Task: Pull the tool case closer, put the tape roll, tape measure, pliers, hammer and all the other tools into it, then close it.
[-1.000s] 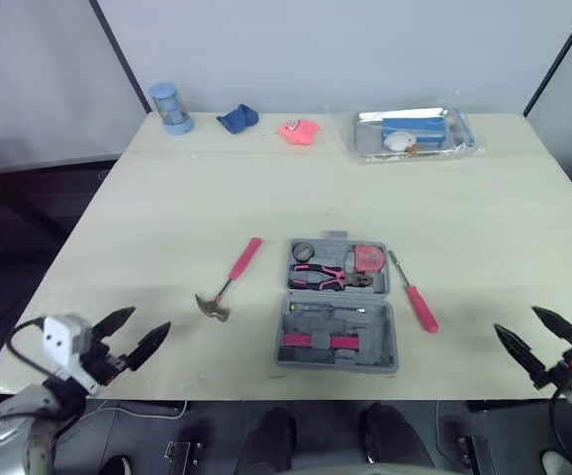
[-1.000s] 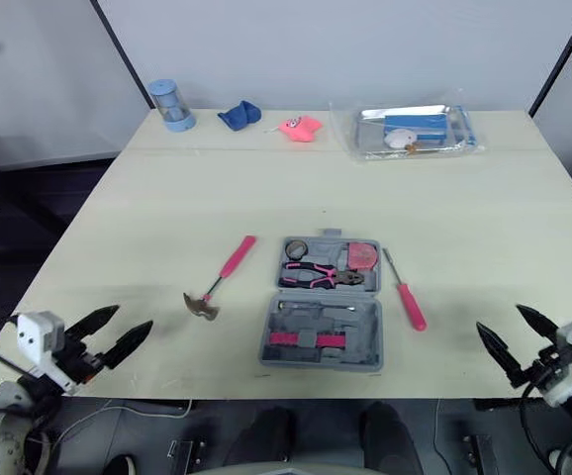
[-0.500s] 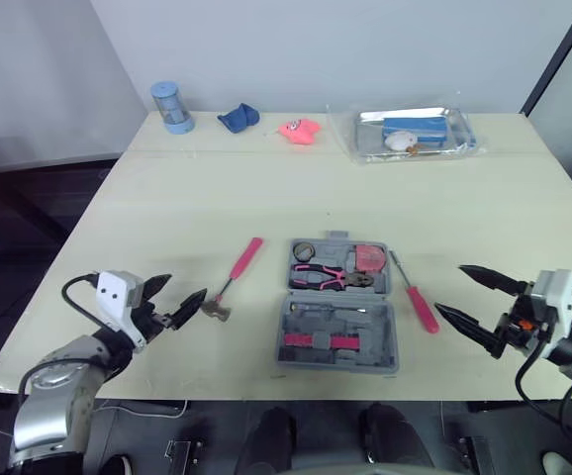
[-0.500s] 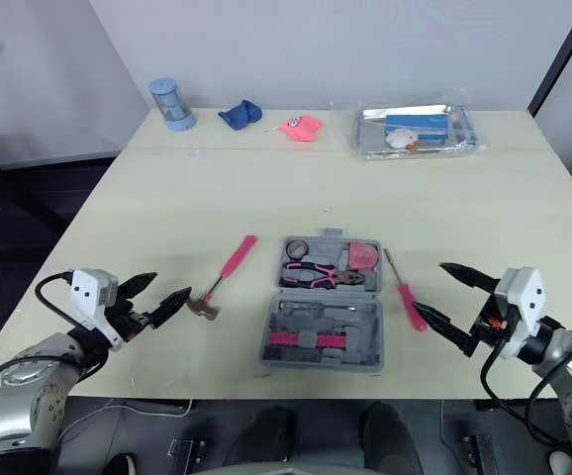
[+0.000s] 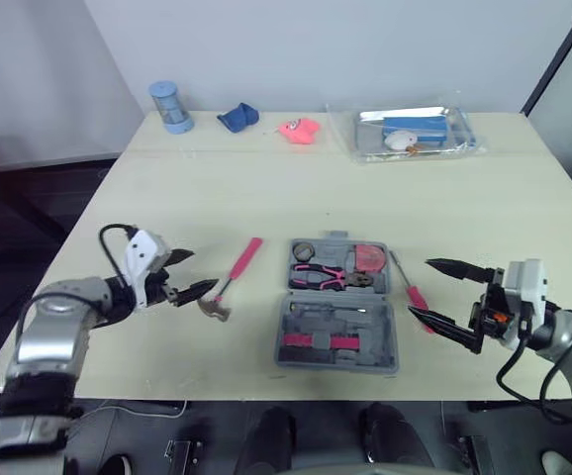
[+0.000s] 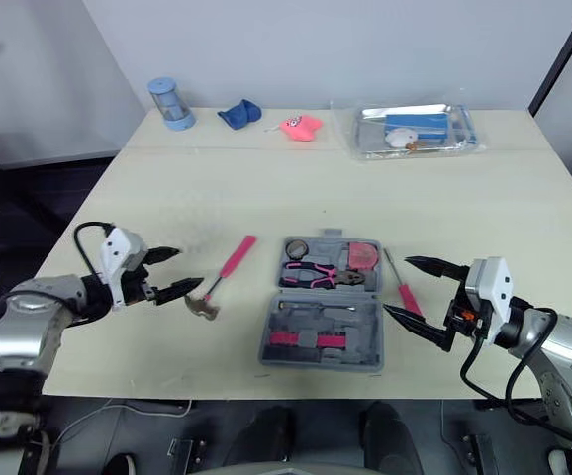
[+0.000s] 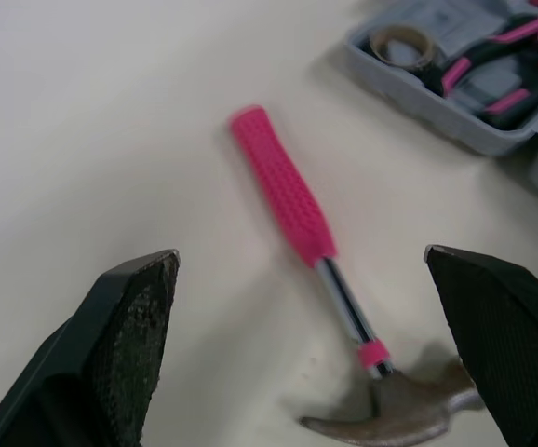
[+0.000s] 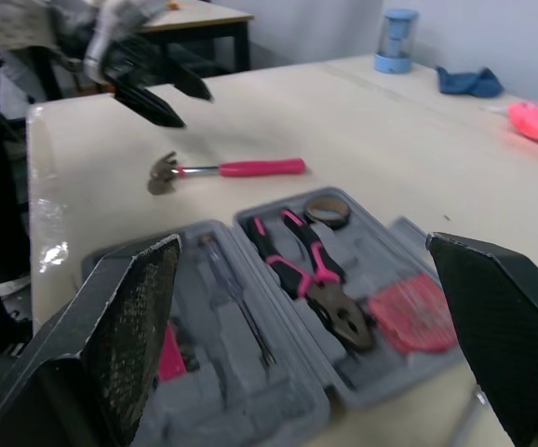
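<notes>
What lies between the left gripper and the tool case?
The hammer, flat on the table, lies between the open left gripper and the tool case; the left eye view shows it.

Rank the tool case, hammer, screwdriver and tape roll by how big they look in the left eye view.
1. tool case
2. hammer and screwdriver: too alike to rank
3. tape roll, smallest

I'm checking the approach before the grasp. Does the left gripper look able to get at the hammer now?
Probably yes. The left gripper is open right beside the hammer, which lies flat on bare table apart from the tool case; nothing lies between them.
</notes>
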Robot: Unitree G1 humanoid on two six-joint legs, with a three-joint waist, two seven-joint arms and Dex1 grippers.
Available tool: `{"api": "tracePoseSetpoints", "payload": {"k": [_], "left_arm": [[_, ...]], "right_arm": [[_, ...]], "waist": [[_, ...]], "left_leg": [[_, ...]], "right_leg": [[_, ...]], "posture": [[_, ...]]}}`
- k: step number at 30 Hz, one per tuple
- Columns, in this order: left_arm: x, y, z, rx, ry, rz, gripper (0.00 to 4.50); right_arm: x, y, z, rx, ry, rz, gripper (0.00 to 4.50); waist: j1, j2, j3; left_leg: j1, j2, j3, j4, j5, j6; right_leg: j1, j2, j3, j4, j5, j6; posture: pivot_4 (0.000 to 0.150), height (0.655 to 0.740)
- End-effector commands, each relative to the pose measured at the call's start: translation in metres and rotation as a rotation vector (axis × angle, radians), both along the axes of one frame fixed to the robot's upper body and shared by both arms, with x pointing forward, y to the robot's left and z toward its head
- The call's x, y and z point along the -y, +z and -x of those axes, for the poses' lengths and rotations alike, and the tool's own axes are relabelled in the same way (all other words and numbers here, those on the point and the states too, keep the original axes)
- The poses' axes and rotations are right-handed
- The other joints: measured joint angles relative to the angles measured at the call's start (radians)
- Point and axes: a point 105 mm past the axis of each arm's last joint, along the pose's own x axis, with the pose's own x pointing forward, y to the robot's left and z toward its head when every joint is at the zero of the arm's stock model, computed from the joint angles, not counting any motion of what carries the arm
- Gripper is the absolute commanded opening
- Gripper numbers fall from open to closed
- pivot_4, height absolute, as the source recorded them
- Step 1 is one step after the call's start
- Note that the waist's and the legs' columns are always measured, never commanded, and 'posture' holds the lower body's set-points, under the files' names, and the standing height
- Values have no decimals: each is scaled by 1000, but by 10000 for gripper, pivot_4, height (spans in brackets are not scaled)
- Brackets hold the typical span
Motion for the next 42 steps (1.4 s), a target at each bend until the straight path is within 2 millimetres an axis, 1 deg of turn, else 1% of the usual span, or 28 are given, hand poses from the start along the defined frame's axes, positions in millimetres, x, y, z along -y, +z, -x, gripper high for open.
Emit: {"api": "tracePoseSetpoints", "payload": {"k": [1,4,6,8,10,14,17,21,22,24,26,27,28,31,32,38,42], "left_arm": [[10,-1,-2,-1,6,26,45000],[22,-6,-1,-7,53,84,45000],[30,-14,3,-16,97,95,45000],[33,-18,6,-20,146,93,45000],[34,-22,9,-25,204,94,45000],[25,-30,9,-35,339,75,45000],[31,-44,17,-87,333,37,45000],[32,-50,19,-106,355,36,45000],[32,-50,19,-107,357,32,42569],[32,-51,18,-106,362,34,36173],[32,-51,17,-106,366,42,26851],[33,-52,17,-110,363,47,21399],[34,-52,17,-113,361,50,18013],[35,-53,16,-120,346,39,3980],[35,-53,15,-121,342,36,450],[37,-52,16,-122,345,37,450],[34,-46,22,-105,391,42,450]], "right_arm": [[-4,9,4,57,12,1,44404],[-7,10,7,61,16,-1,44404],[-9,10,10,62,28,1,44404],[-11,11,11,63,33,1,44404],[-12,13,11,67,39,3,44404],[-14,16,10,76,51,7,44404],[-17,19,10,80,75,4,44404],[-20,19,11,81,108,23,44404],[-21,19,12,89,118,33,44798],[-21,20,12,102,133,48,45000],[-20,21,11,109,152,73,45000],[-20,20,11,111,161,91,45000],[-19,19,11,112,166,102,45000],[-19,20,9,115,168,109,45000],[-19,20,9,118,168,110,45000],[-20,22,8,124,167,108,45000],[-22,23,9,125,170,104,45000]], "waist": [[-2,0,0],[-3,0,0],[-3,0,0],[-2,0,0],[-1,0,0],[1,0,0],[-2,0,0],[1,0,0],[1,0,0],[1,0,0],[1,0,0],[1,0,0],[2,0,0],[3,0,0],[3,0,0],[3,0,0],[0,0,0]], "left_leg": [[0,0,0,0,0,0],[0,0,-1,0,0,0],[0,0,-1,0,0,0],[0,0,-1,0,0,0],[0,0,-1,1,0,0],[0,0,-2,1,0,0],[0,0,-1,1,0,0],[0,0,-1,1,0,0],[0,0,-1,1,0,0],[0,0,-1,1,0,0],[0,0,-1,1,0,0],[0,0,-1,1,0,0],[0,0,-1,1,0,0],[0,0,-1,1,0,0],[0,0,-1,1,0,0],[1,0,-2,1,0,0],[1,0,-2,1,0,0]], "right_leg": [[0,0,0,0,0,0],[-1,0,0,1,0,0],[-1,0,0,1,0,0],[-1,0,0,1,0,0],[-1,0,0,1,0,0],[0,0,0,1,0,0],[0,0,0,1,0,0],[0,0,0,1,0,0],[0,0,0,1,0,0],[0,0,0,1,0,0],[0,0,0,1,0,0],[0,0,0,1,0,0],[0,0,0,1,0,0],[0,0,-1,1,0,0],[0,0,-1,1,0,0],[1,0,-1,1,0,0],[0,0,-1,1,0,0]], "posture": [[1500,7400],[1500,7400],[1500,7400],[1500,7400],[1500,7400],[1500,7400],[1500,7400],[1500,7400],[1500,7400],[1500,7400],[1500,7400],[1500,7400],[1500,7400],[1500,7400],[1500,7400],[1500,7400],[1500,7400]]}}
